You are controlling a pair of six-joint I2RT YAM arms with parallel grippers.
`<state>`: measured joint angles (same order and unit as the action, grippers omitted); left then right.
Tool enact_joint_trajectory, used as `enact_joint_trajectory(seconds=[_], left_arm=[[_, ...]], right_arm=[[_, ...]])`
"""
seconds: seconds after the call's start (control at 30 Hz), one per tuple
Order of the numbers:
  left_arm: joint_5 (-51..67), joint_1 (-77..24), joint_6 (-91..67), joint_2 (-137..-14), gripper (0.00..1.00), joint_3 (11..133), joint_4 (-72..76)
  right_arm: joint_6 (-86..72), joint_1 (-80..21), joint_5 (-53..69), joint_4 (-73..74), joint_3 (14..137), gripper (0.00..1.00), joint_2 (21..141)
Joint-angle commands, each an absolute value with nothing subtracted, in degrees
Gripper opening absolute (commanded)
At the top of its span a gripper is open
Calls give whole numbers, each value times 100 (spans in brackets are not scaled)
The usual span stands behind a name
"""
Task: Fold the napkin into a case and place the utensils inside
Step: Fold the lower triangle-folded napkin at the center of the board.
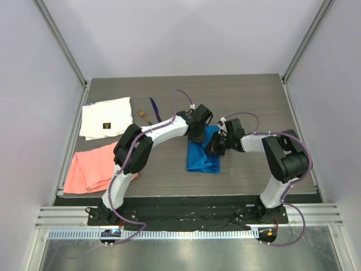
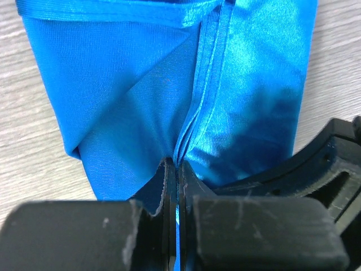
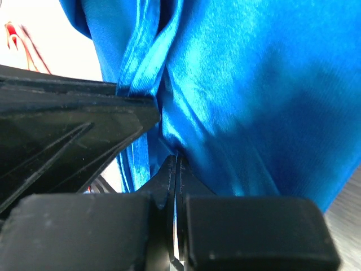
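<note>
1. Two grippers meet over the folded bright blue napkin (image 1: 203, 161), which lies on the grey table (image 1: 265, 113) just off its centre toward 5 o'clock in the top view, long axis running from 12 to 6 o'clock
2. The left gripper (image 2: 176, 169) is at the napkin's 12 o'clock end; its jaws are pressed together on a thin hemmed edge of the blue cloth, with glossy folds running away from the fingertips
3. The right gripper (image 3: 176, 164) sits just beside it, at about 1 o'clock of the napkin; its jaws are likewise pinched tight on a fold of the same cloth, and the other gripper's black body fills the left of its wrist view
4. The napkin's 6 o'clock end rests flat on the table; whether the pinched end is lifted clear I cannot tell
5. The purple utensil (image 1: 153, 107) and the brownish-gold utensil (image 1: 144, 117) lie close together on the table at about 11 o'clock of the napkin, well apart from it and outside the cloth
6. A white cloth (image 1: 104, 118) lies at 10 o'clock of the napkin and a salmon-pink cloth (image 1: 93, 166) at 9 o'clock, both near the table's left edge
</note>
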<state>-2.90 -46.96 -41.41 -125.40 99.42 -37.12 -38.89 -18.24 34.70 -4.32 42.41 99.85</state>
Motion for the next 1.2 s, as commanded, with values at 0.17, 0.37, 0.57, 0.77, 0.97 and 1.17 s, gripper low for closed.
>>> enact_joint_trajectory(seconds=[0.17, 0.37, 0.57, 0.77, 0.97, 1.17], left_arm=[[-220, -4667, -4175, -12472, 0, 9791, -3208], [-71, -4676, -4166, -12384, 0, 9607, -2945], [-35, -4676, -4113, -12393, 1, 9527, -2874], [141, -4676, -4061, -12357, 15, 9422, -2777], [281, -4685, -4061, -12366, 22, 9352, -2628], [334, -4676, -3973, -12226, 34, 9185, -2470]], right_arm=[[-3490, -1670, 2962, 869, 4641, 1, 9229], [-3314, -1652, 2707, 888, 4570, 1, 9290], [-3199, -1635, 2531, 800, 4631, 1, 9597], [-3032, -1477, 2461, 1107, 5308, 1, 9475], [-2962, -1362, 2513, 1318, 6195, 2, 9895], [-3067, -1362, 2812, 1169, 6600, 1, 10450]])
